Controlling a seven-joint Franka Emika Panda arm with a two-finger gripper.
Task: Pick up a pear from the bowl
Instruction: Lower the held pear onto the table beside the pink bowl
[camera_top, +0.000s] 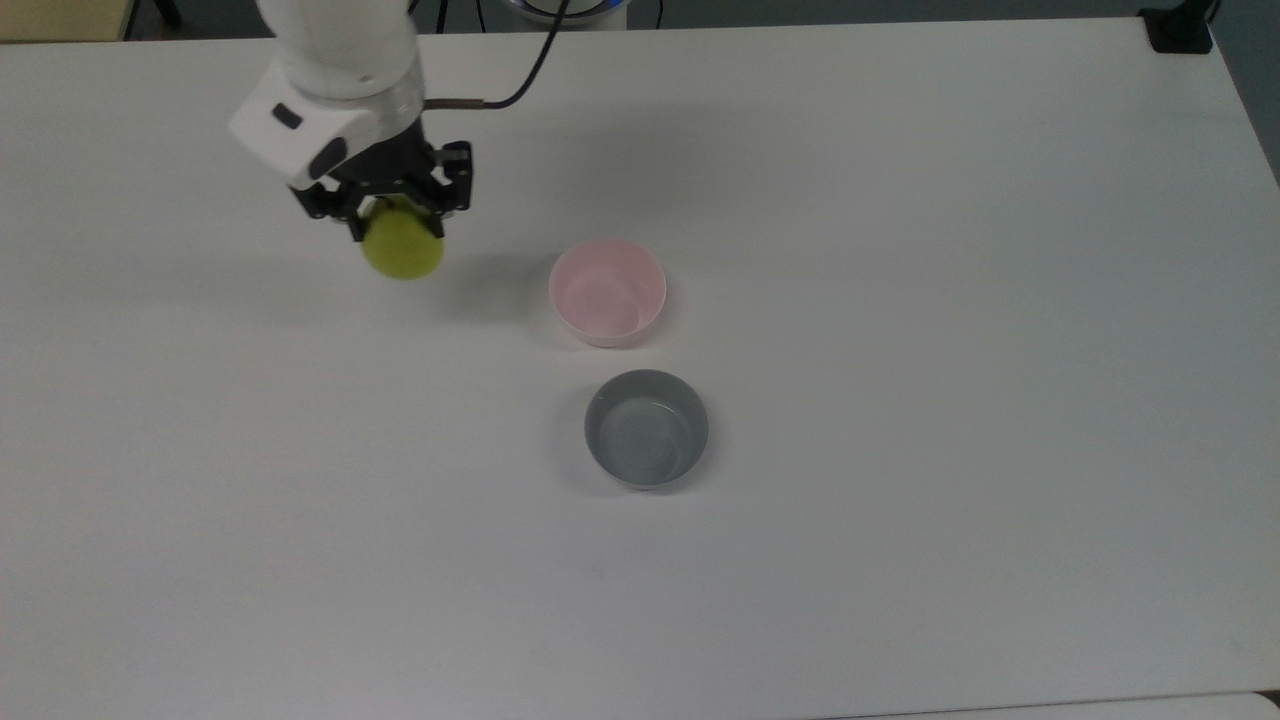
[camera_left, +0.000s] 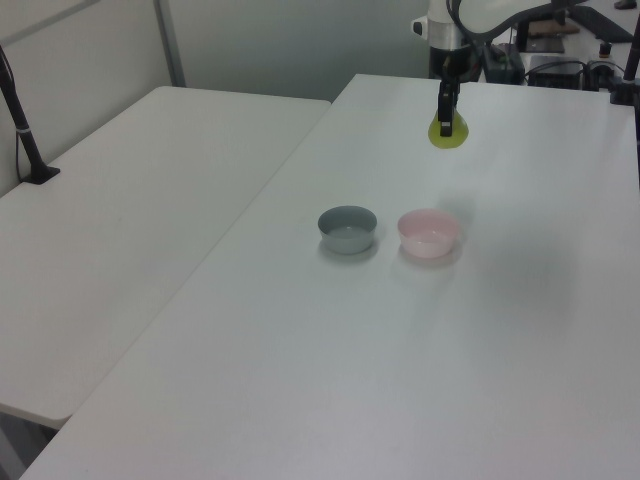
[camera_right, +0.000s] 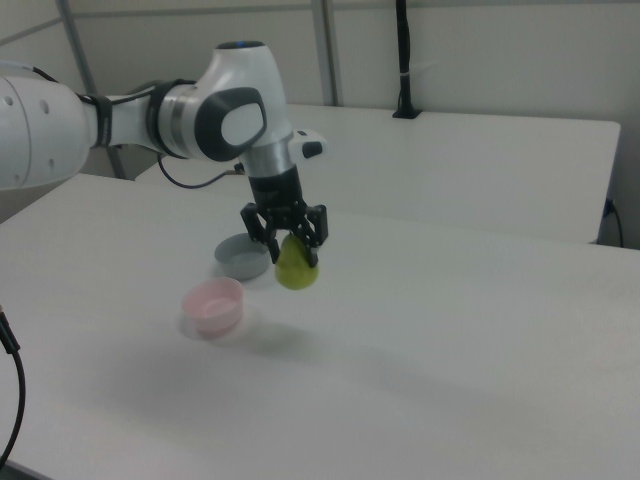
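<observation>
In the top view, the hand (camera_top: 392, 217) is clamped on the pear (camera_top: 403, 250), held off to the top view's left of the pink bowl (camera_top: 607, 292), likely to clear its rim

In the left view, the pear (camera_left: 447, 132) hangs high above the bench (camera_left: 500, 330), beyond the bowl (now empty)

In the right view, 2 fingers pinch the pear's narrow top, so its heavy end hangs down, right of the pink bowl, with the grey bowl (camera_right: 242, 256) behind
</observation>
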